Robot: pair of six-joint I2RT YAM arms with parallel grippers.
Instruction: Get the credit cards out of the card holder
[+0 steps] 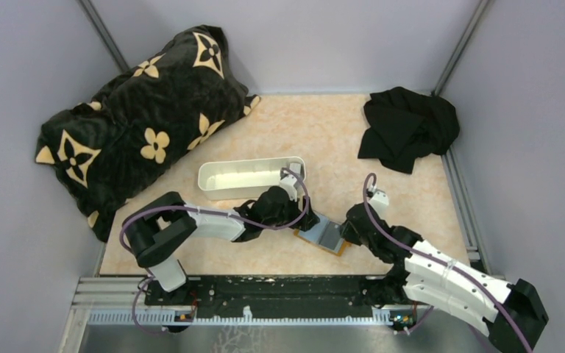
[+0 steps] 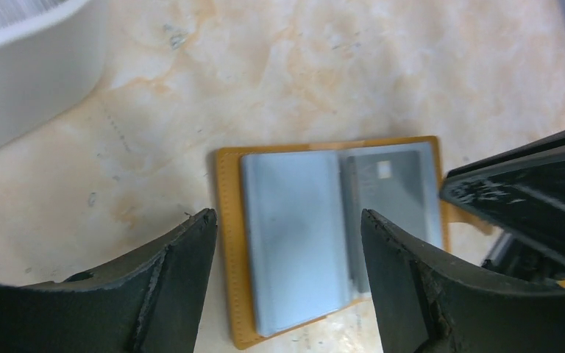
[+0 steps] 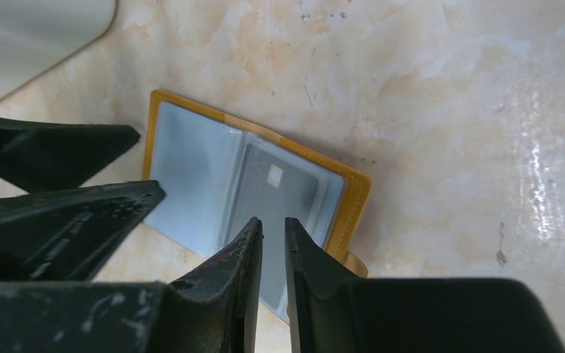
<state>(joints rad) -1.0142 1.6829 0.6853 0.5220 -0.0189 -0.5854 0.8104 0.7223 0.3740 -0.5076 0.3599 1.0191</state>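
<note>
Two black two-finger claws meet over the small orange-tan leather-like card holder [image 1: 322, 238], which lies spread open and flat on the beige marbled table [image 1: 301, 125], toward 5 o'clock from the long white oblong plastic tray [image 1: 213, 180]; from above, the left gripper [image 2: 288, 217] comes at the holder from about 10 o'clock and the right gripper [image 3: 274, 220] from about 3 o'clock; we see both grey-blue inner panels facing up, and one thin grey credit card [image 2: 393, 184] with a pale chip sits in the panel on the right arm's side; in the left wrist view the left claw stands wide apart, its two fingers astride the empty-looking panel and closing on nothing; in the right wrist view the right claw's fingers are drawn almost together, a slim gap between them, their tips over the near edge of the card; we cannot tell whether they pinch it; a black plush pillow with tan flower prints [image 1: 140, 110] lies at the table's 10 o'clock, a crumpled black cloth [image 1: 408, 129] at 1 o'clock.
</note>
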